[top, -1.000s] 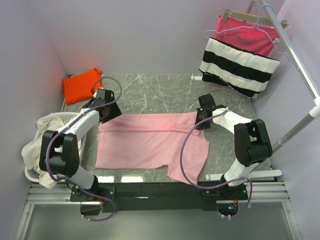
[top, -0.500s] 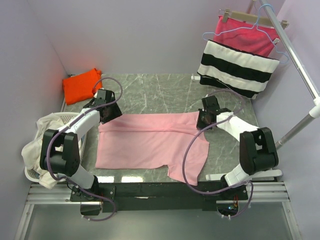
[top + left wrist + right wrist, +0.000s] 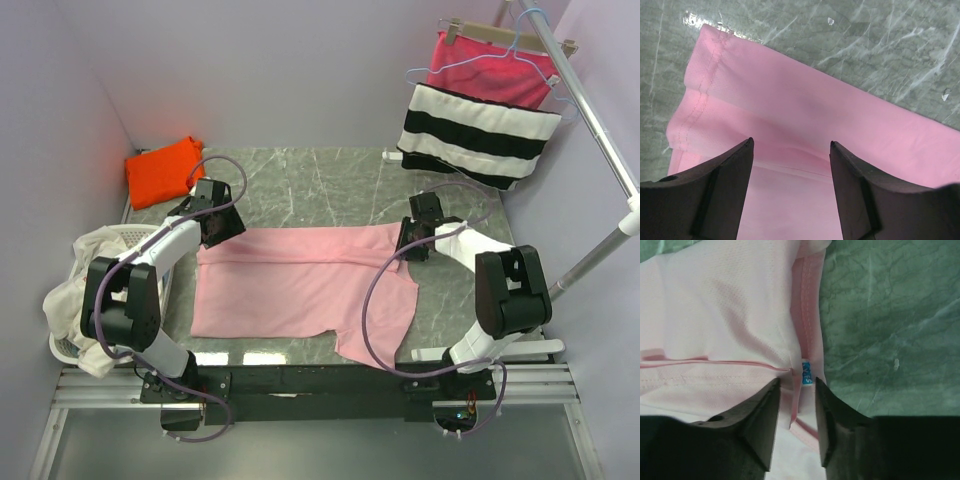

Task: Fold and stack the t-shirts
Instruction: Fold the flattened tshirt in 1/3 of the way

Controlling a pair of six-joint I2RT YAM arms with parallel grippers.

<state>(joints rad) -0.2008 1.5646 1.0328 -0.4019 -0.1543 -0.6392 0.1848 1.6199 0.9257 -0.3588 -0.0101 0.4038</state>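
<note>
The pink t-shirt lies spread flat on the marble table. The orange t-shirt lies folded at the back left corner. My left gripper is at the pink shirt's far left corner. In the left wrist view it is wide open just above the folded hem. My right gripper is at the shirt's far right corner. In the right wrist view it is narrowly open, its fingers on either side of the collar fold by the blue neck label.
A white laundry basket holding pale cloth hangs off the table's left edge. A black-and-white striped cloth and a magenta cloth hang from a rail at the back right. Lilac walls enclose the table.
My right gripper has shifted slightly right along the collar and its arm has swung outward. The striped cloth has swayed a little. The left arm has not moved.
</note>
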